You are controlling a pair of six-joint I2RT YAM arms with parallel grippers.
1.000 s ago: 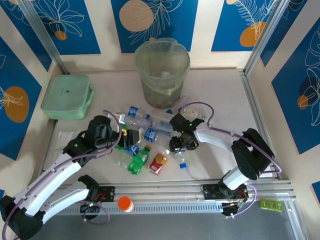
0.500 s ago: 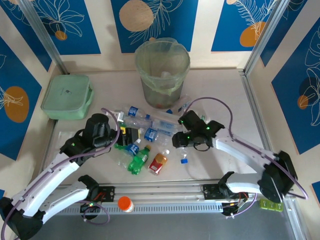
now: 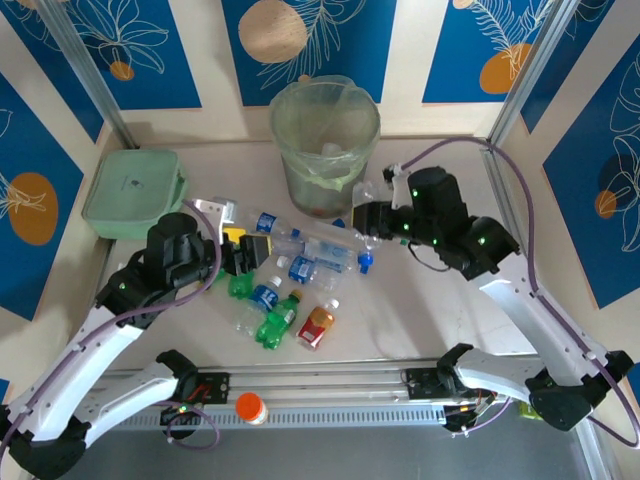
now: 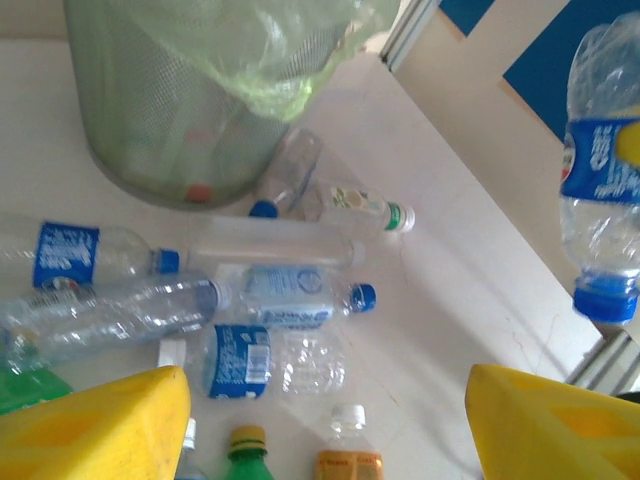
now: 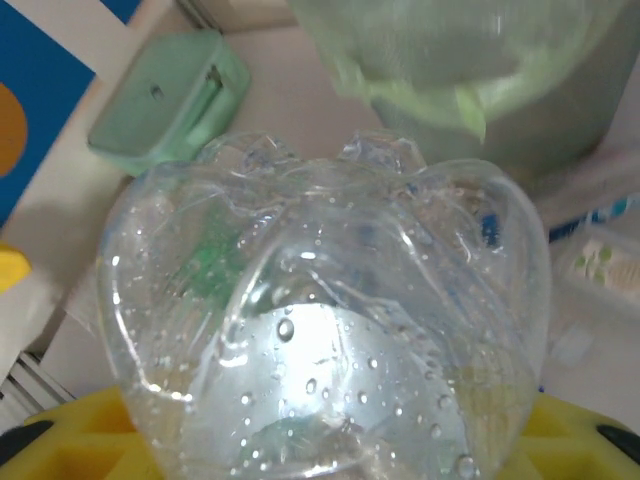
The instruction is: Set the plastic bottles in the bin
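The bin (image 3: 325,150) is showing grey-green under a pale green bag. The plastic bottles (image 4: 240,360) are mostly wearing blue caps and labels; one clear bottle (image 5: 330,320) is glistening with droplets. The lidded box (image 3: 135,192) is looking mint green, and the wall panels (image 3: 310,40) are showing blue with white leaves.

bottle heap (image 3: 300,268) before bin (image 3: 320,180), open table (image 3: 425,310) rightward

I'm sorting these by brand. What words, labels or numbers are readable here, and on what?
Nothing reads clearly.
Blue labels on the clear bottles: white print, too blurred.
Blue label on the hanging bottle: blurred.
Label on the red-labelled bottle: too small.
Dark mark on the mint-green box: too small.
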